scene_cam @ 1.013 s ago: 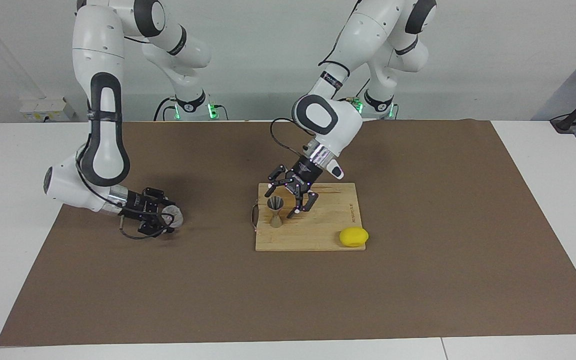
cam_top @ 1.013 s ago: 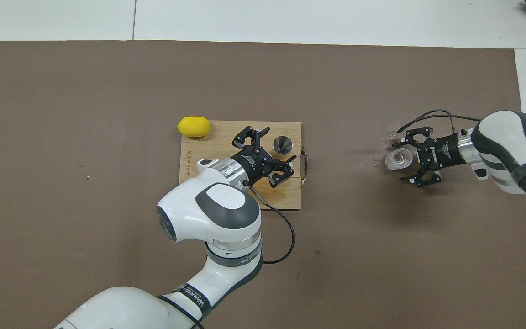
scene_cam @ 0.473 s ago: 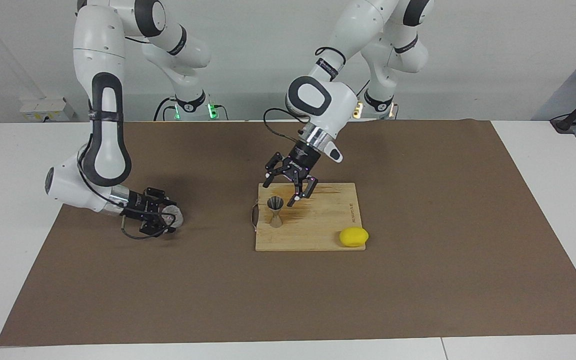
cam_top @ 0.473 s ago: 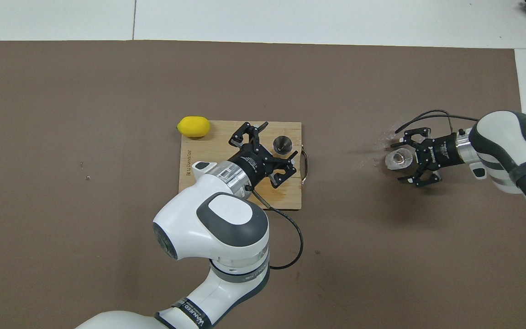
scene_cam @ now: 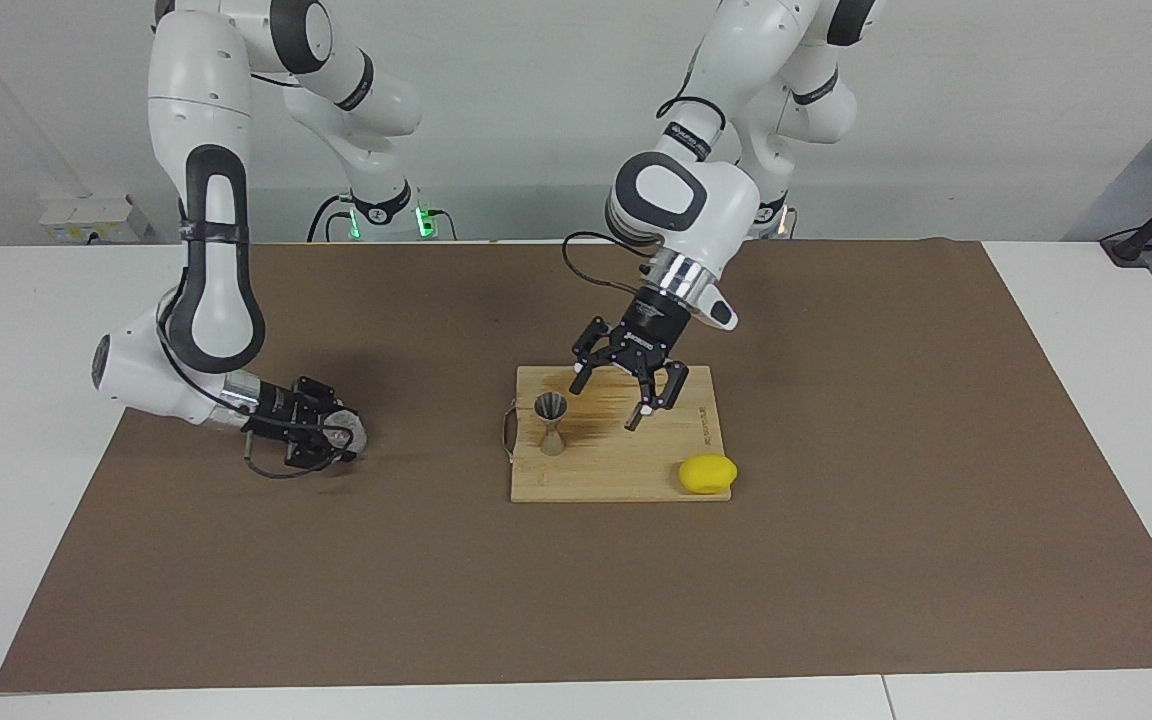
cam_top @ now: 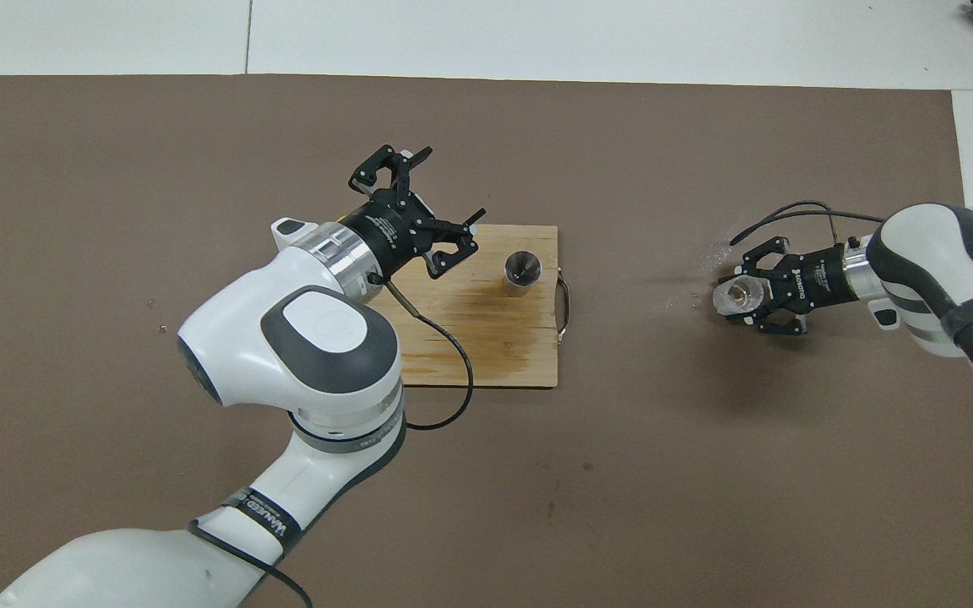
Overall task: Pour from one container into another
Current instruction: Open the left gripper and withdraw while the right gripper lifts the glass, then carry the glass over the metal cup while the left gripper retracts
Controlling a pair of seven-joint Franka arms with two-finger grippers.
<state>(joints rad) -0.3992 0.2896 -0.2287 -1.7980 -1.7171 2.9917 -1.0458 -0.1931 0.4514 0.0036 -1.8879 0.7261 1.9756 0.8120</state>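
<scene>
Two grippers I see: right gripper (scene_cam: 328,437) clamped on the glass (scene_cam: 348,431); left gripper (scene_cam: 628,392) spread apart over the board (scene_cam: 616,470).

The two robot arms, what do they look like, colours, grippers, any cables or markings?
Both arms have glossy white shells with dark grey joint caps and black bands with white lettering. Each ends in a silver wrist collar and a black skeletal linkage gripper, left gripper and right gripper, with a thin black cable looping from each wrist.
</scene>
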